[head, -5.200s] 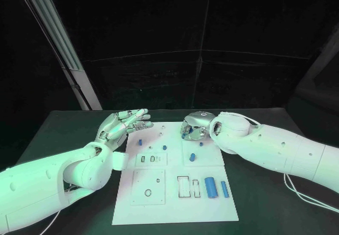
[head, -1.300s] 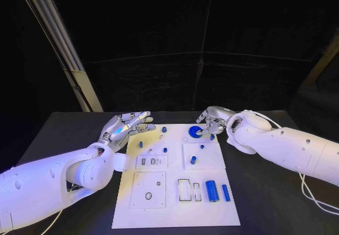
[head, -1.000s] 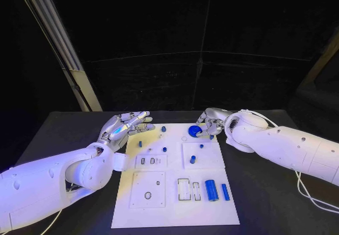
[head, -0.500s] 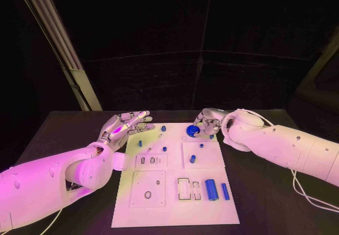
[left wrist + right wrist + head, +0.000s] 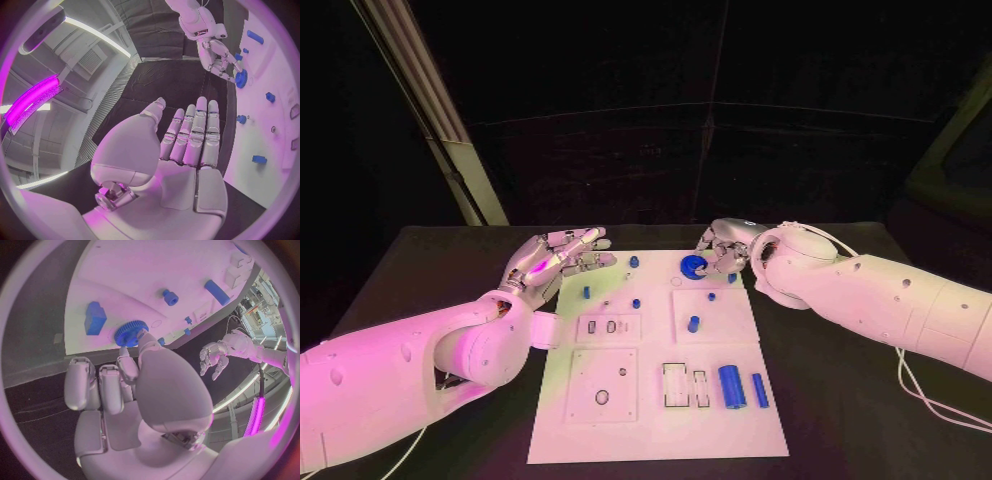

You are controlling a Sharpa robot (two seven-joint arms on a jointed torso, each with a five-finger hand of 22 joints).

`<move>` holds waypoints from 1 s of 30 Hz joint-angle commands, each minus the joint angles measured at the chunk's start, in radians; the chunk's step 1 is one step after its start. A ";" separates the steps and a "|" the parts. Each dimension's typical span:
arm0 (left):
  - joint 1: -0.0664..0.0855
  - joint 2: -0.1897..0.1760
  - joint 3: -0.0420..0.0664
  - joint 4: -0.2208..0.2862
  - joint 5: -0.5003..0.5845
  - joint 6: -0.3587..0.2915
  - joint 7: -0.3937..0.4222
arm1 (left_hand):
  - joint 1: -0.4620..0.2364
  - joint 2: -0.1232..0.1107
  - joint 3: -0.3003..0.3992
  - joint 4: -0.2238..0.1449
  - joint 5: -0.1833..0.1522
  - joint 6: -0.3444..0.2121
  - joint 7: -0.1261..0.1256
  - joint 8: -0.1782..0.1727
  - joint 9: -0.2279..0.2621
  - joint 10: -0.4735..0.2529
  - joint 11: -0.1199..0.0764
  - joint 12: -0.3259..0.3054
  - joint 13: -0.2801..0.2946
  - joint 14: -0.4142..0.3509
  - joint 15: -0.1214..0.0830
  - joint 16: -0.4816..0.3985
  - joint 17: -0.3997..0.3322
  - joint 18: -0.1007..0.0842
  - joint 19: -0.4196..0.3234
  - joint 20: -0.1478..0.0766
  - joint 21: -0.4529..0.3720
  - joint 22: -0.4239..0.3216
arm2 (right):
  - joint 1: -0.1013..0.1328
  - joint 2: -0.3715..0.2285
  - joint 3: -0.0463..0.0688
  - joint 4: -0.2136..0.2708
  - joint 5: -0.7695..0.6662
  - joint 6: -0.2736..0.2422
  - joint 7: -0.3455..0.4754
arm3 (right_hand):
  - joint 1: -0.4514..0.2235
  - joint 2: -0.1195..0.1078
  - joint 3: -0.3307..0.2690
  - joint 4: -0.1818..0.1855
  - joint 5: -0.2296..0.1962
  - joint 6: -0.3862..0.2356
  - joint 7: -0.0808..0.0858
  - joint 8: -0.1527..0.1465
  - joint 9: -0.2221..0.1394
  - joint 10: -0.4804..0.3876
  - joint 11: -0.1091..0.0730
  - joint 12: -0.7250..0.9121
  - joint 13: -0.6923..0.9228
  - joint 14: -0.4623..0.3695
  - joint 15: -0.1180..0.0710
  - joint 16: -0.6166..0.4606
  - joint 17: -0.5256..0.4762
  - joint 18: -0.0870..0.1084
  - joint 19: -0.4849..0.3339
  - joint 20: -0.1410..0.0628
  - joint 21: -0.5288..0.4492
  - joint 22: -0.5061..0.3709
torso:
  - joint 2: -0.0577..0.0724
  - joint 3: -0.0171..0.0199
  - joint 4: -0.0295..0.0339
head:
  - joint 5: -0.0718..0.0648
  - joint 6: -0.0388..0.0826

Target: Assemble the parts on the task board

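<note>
1. Our right hand [image 5: 720,250] is at the far end of the task board [image 5: 646,420], pinching a blue gear [image 5: 692,265] between thumb and a fingertip; the other fingers sit curled beside it. The right wrist view shows the toothed rim clearly, w/ the gear [image 5: 130,333] held just over the white surface.
2. Our left hand [image 5: 554,256] hovers thumb-up, palm sideways, off the board's far left corner, fingers straight and slightly apart, holding nothing. It's near the board but not touching it afaict.
3. Step in hand, as we read it: seat the gear on its spot at the far end. We can't see a peg or hole under it since the gear covers that patch, so alignment has to go by feel.
4. To do it well, we'd keep the gear flat to the board, not tilted, and lower slowly. If it binds, a small twist probably helps more than pushing harder.
5. Watch the neighbours: a small blue block [image 5: 95,317] sits just beside the gear in the right wrist view, and a small blue peg [image 5: 633,263] stands nearby toward the left hand. We don't want to knock either.
6. Still lying loose at the near end: a big blue cylinder [image 5: 730,383] and a thinner blue bar [image 5: 759,390] beside it, so there's plenty left imo.
</note>
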 commanded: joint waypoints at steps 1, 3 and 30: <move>0.002 0.002 0.000 0.000 -0.001 0.016 0.003 | 0.006 0.003 0.002 -0.004 0.005 -0.007 0.031 -0.003 0.000 -0.006 -0.001 -0.006 -0.001 -0.004 0.003 -0.007 -0.002 0.014 0.001 0.004 -0.003 -0.001 | 0.002 0.003 0.001 0.007 -0.043 -0.039 0.000 | 0.004 0.009 -0.001 -0.005 0.000 0.009 0.000 0.004 0.001 0.007 -0.003 0.004 0.001 0.064 0.007 0.006 0.062 -0.013 0.006 0.002 0.003 0.001 | 0.000 0.0000 0.0009 | -0.002 -0.001; 0.002 0.002 0.000 0.000 -0.001 0.016 0.002 | 0.006 0.003 0.002 -0.004 0.005 -0.007 0.031 -0.003 0.000 -0.006 -0.001 -0.006 -0.001 -0.004 0.003 -0.007 -0.002 0.014 0.001 0.004 -0.003 -0.001 | 0.002 0.004 0.001 0.008 -0.047 -0.040 -0.001 | 0.004 0.009 -0.001 -0.005 0.000 0.009 0.000 0.004 0.001 0.007 -0.003 0.004 0.001 0.064 0.007 0.006 0.062 -0.013 0.006 0.002 0.003 0.001 | 0.000 -0.0003 0.0010 | -0.002 -0.001; 0.002 0.003 -0.001 -0.003 -0.001 0.020 -0.003 | 0.007 0.003 0.003 -0.005 0.005 -0.007 0.031 -0.002 0.000 -0.006 -0.001 -0.006 -0.001 -0.004 0.003 -0.008 -0.002 0.014 0.001 0.004 -0.004 -0.001 | 0.002 0.021 0.000 -0.013 -0.058 0.054 -0.006 | 0.008 0.012 0.001 -0.010 0.000 0.012 0.000 0.005 0.000 0.008 -0.002 0.007 0.007 0.064 0.007 0.008 0.065 -0.013 0.008 0.002 0.005 0.006 | 0.000 0.0004 0.0001 | 0.001 -0.008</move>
